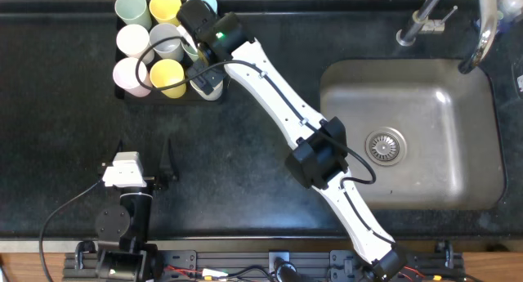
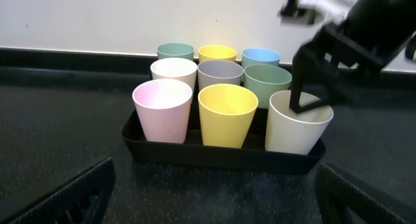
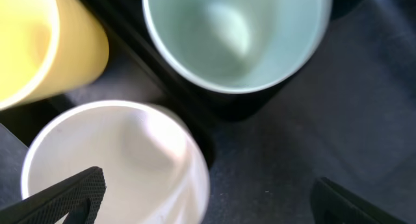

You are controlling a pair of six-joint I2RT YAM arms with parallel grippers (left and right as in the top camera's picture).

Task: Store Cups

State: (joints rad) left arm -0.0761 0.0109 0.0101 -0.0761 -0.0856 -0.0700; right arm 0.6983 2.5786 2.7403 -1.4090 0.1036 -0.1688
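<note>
- Right gripper (image 3: 208, 182) hangs released over a corner of the tray (image 2: 221, 160), with the cream cup's (image 2: 299, 126) wall between its spread fingers.
- Left gripper (image 2: 214, 167) sits well apart above the counter (image 1: 65, 94), jaws spread, empty.

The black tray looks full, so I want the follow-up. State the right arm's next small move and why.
Probably raise the right end effector straight up: its jaws stand open, the cream plastic cup sits upright in the black tray, and one finger hangs inside its rim.
</note>
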